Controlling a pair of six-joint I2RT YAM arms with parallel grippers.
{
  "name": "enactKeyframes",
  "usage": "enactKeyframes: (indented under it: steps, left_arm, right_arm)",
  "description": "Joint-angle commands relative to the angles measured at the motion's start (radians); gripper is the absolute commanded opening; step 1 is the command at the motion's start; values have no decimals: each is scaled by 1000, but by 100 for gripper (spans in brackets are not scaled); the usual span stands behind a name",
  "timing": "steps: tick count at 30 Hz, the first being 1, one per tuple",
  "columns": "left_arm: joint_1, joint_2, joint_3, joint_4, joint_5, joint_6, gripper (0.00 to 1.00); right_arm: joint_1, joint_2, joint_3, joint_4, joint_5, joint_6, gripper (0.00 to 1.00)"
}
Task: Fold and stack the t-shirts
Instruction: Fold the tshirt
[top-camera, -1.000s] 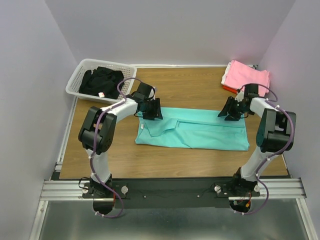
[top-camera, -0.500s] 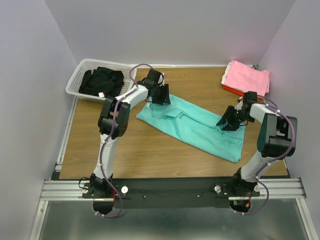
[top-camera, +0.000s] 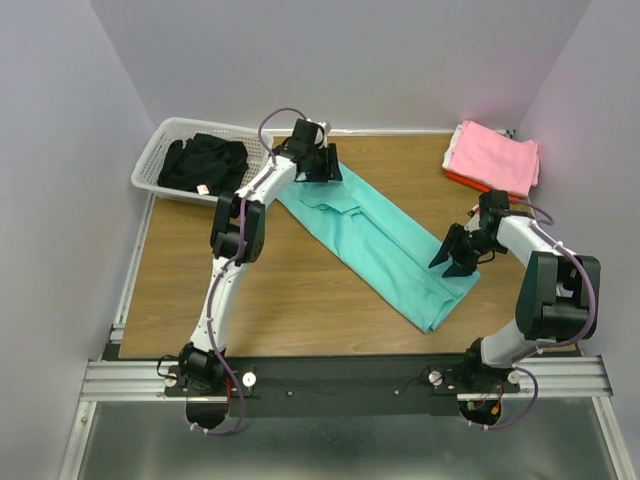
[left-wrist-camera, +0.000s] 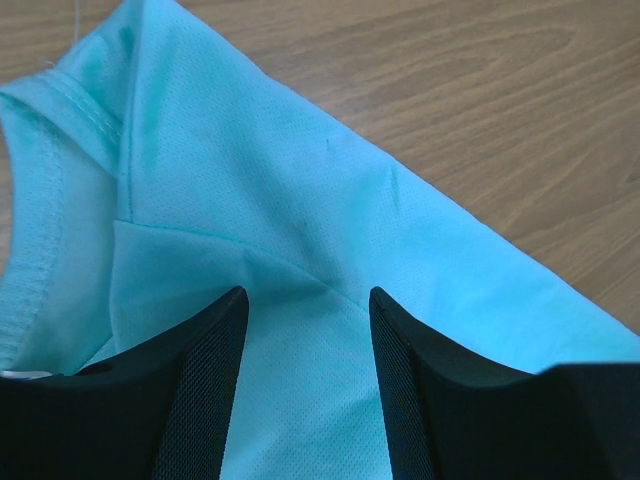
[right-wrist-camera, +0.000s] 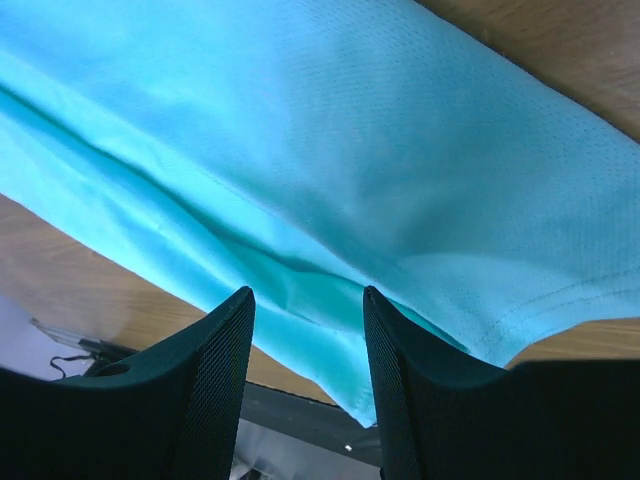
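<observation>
The turquoise t-shirt (top-camera: 385, 245) lies folded into a long strip, running diagonally across the table from far centre to near right. My left gripper (top-camera: 322, 172) is at its collar end; in the left wrist view its jaws (left-wrist-camera: 308, 295) stand apart, tips down on the turquoise t-shirt (left-wrist-camera: 300, 200). My right gripper (top-camera: 452, 258) is at the hem end, and its jaws (right-wrist-camera: 308, 292) also stand apart over the turquoise t-shirt (right-wrist-camera: 350, 150). No pinch on the cloth shows at either gripper. A folded pink t-shirt (top-camera: 492, 155) rests on a red-orange t-shirt (top-camera: 458, 180) at the far right.
A white slatted basket (top-camera: 165, 135) with dark clothes (top-camera: 205, 162) stands at the far left, close to my left arm. The wooden table's near edge and the black rail (right-wrist-camera: 300, 420) show just past the shirt's hem in the right wrist view.
The shirt has swung from lying level across the table to a diagonal. My left gripper went away from me with the collar end; my right gripper came nearer with the hem end.
</observation>
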Motion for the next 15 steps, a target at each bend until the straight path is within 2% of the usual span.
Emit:
enactKeyframes:
  steps: [1, 4, 6, 11, 15]
  left_arm:
    - [5, -39, 43, 44, 54, -18, 60]
    - [5, -96, 14, 34, 56, -16, 60]
    - [5, -162, -60, 26, 54, -15, 60]
    - [7, -281, -305, 8, 85, -36, 60]
    - [10, -357, -509, 95, 142, -64, 60]
  right_arm:
    - [6, -21, 72, -32, 12, -50, 55]
    - [11, 19, 119, -32, 8, -94, 55]
    - [19, 60, 141, -26, 3, -117, 55]
    - [46, 165, 179, 36, -32, -140, 55]
    - [80, 219, 187, 64, -40, -153, 55]
